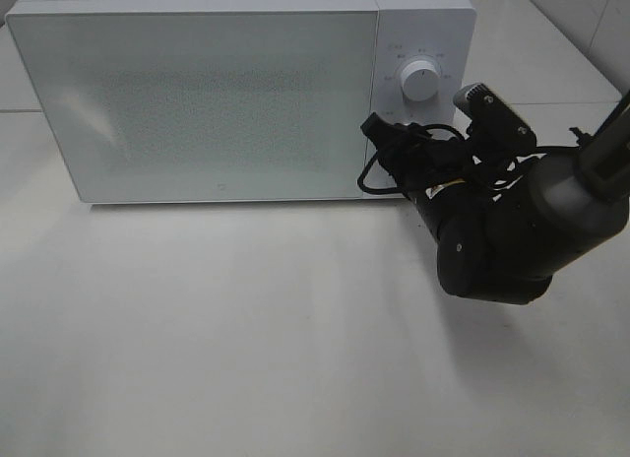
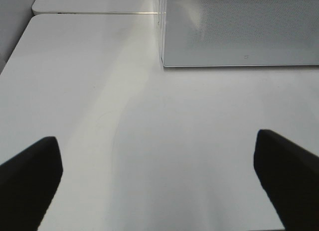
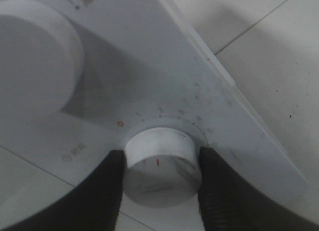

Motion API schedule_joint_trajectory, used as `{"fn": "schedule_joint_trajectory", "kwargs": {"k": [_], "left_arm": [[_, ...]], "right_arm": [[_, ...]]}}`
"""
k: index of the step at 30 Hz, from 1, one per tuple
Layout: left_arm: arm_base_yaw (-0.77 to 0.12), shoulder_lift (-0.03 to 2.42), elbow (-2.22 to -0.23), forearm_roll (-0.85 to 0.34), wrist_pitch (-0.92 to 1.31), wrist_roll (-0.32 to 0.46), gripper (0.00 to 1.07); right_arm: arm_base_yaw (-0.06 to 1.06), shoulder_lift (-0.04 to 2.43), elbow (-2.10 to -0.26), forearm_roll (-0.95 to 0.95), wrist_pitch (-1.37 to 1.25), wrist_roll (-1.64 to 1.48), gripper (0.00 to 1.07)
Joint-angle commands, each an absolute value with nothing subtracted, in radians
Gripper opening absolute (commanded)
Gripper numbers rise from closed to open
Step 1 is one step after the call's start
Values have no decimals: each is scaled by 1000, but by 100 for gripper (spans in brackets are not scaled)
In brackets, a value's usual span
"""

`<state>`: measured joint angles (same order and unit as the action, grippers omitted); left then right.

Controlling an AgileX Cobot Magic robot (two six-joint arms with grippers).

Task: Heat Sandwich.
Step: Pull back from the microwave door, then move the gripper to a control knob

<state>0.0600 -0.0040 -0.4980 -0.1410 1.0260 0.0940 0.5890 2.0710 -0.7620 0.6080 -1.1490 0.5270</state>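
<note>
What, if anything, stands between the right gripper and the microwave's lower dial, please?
Nothing visible does. In the right wrist view the right gripper already has its fingers against both sides of the lower dial, gripping it. The microwave door is shut.

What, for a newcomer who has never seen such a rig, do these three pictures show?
It is a two-armed robot at a white table. The high view looks down on a closed microwave; no sandwich shows. The other two pictures come from cameras on the robot's wrists. The left gripper hangs open over the table, holding nothing. The right gripper is closed on the microwave's lower dial, below the upper dial.
</note>
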Motion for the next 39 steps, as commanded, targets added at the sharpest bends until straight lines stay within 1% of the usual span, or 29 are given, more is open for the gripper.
{"fn": "schedule_joint_trajectory", "kwargs": {"k": [1,3,10,12,28,31,39], "left_arm": [[59,-30,-494,-139,1029,90,101],[59,-30,-494,-139,1029,90,101],[59,-30,-494,-139,1029,90,101],[59,-30,-494,-139,1029,90,101],[59,-30,-494,-139,1029,90,101],[59,-30,-494,-139,1029,90,101],[59,-30,-494,-139,1029,90,101]], "right_arm": [[583,2066,-770,633,-1204,686,15],[583,2066,-770,635,-1219,792,15],[581,2066,-770,635,-1253,968,16],[581,2066,-770,637,-1258,1077,16],[581,2066,-770,667,-1274,1556,16],[581,2066,-770,667,-1273,1598,16],[581,2066,-770,663,-1270,1595,17]]}}
